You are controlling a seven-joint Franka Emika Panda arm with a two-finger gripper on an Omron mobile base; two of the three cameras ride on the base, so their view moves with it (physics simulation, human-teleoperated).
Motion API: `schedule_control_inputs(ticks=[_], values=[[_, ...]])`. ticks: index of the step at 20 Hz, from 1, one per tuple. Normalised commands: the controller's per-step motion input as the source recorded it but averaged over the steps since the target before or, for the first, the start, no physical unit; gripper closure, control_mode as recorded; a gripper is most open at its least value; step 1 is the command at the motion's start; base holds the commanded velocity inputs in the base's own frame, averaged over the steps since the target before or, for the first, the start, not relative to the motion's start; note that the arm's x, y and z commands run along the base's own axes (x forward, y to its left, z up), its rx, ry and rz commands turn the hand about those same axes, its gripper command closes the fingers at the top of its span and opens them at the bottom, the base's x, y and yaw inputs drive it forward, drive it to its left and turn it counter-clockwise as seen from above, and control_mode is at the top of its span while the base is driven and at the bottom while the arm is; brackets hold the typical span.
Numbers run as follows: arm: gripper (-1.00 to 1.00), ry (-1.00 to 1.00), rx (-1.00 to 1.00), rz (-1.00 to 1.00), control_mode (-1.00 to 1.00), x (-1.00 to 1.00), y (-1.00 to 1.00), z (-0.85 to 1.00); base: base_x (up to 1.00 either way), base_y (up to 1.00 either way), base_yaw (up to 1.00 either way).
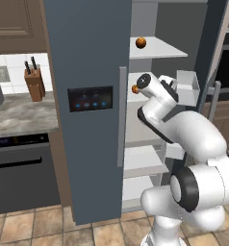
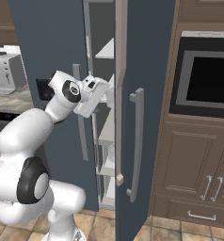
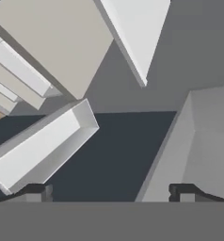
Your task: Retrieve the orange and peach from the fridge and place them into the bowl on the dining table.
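Hand (image 3: 109, 190) open inside fridge (image 1: 87, 57), holding nothing; orange (image 1: 141, 43) on upper shelf above it, second fruit (image 1: 134, 89) just left of wrist

To my left I see a wooden knife block (image 1: 34, 82) with dark-handled knives standing on a grey stone counter (image 1: 20, 115), against a white tiled wall (image 1: 13, 67). Below the counter sits a dark oven front (image 1: 20, 175) with a long handle. To my right, a black built-in oven (image 2: 205, 77) is set into brown wooden cabinets (image 2: 194, 169) with silver handles. A steel coffee machine (image 2: 5, 70) stands far left. The floor is tan tile (image 1: 34, 228).
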Motion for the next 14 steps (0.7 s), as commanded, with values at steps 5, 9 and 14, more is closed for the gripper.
schedule_control_inputs(ticks=[5, 9, 14], values=[[-1.00, 0.00, 0.00, 0.00, -1.00, 0.15, -0.61, -0.02, 0.00, 0.00, 0.00], [-1.00, 0.00, 0.00, -0.02, -1.00, -0.54, -1.00, 0.00, 0.00, 0.00, 0.00], [-1.00, 0.00, 0.00, -0.07, -1.00, -0.98, -1.00, 0.00, 0.00, 0.00, 0.00]])
